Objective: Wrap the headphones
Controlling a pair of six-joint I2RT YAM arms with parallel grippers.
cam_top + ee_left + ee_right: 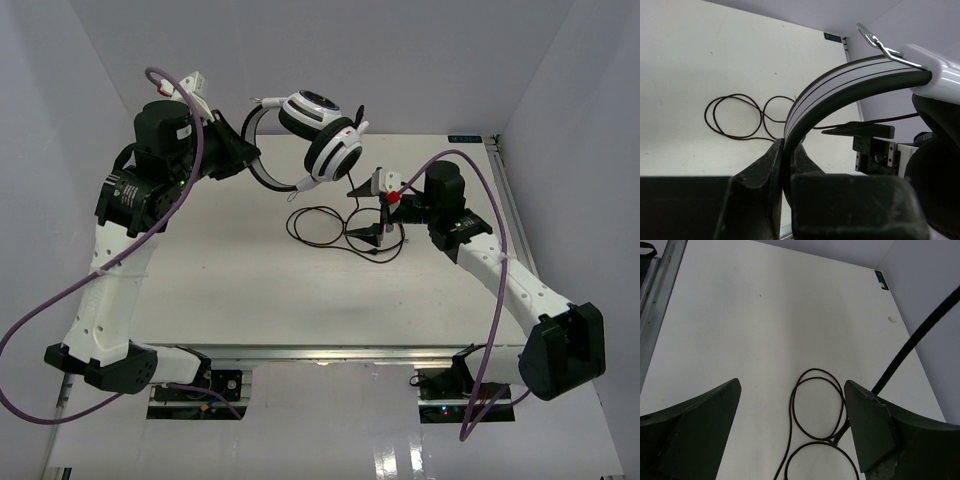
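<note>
Headphones point(322, 132) were held aloft over the far side of the table point(250, 290) in the top view, carried by the left gripper point(247, 155), presumably so the cord point(320, 225) could hang free. Its loops lay on the table below, with the right gripper point(368, 212) well above them. In the left wrist view, the jaws were seen clamped on the headband point(840, 85). In the right wrist view, the fingers point(700, 415) were spread wide over the loops with nothing held, seemingly poised to gather cord.

Headphones point(840, 82) headband in left tool point(787, 161); cord point(735, 95) loops beyond
</note>
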